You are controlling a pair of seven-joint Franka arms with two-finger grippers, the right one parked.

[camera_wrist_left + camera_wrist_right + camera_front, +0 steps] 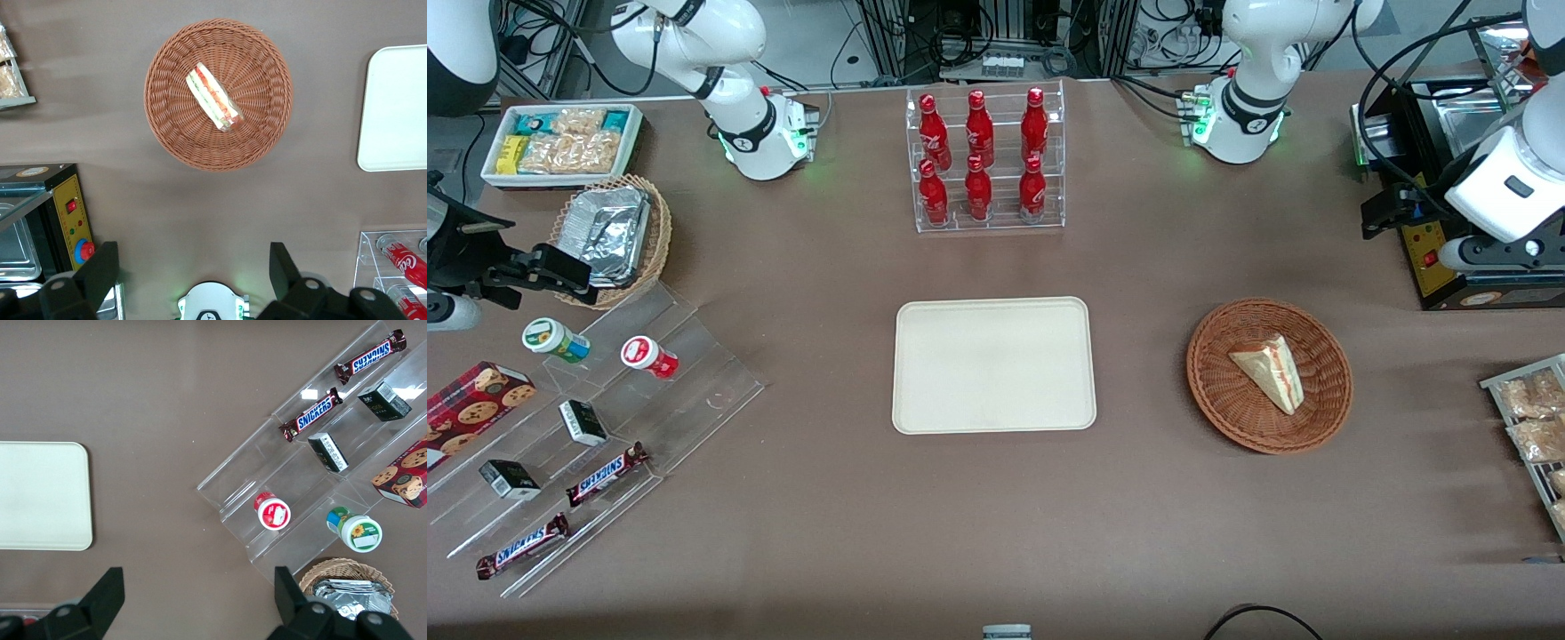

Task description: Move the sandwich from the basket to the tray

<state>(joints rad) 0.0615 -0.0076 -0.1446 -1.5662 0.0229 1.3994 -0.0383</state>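
Your left gripper [190,277] hangs high above the brown table [996,516], fingers spread wide and holding nothing, with the basket [175,127] well below it. The sandwich [1272,372] lies in that basket, tipped on its side, filling edge showing in the wrist view; the tray [925,418] sits bare, well apart toward the table's middle. Nothing is grasped yet, so the whole transfer remains ahead. Watch the descent — the wedge lies at a slant to your fingers, and closing across its sloped faces could squeeze it out sideways. The clear wrap, hard to make out from here, probably makes it slippery. Coming down off-centre could also catch the woven rim and drag the light basket along.
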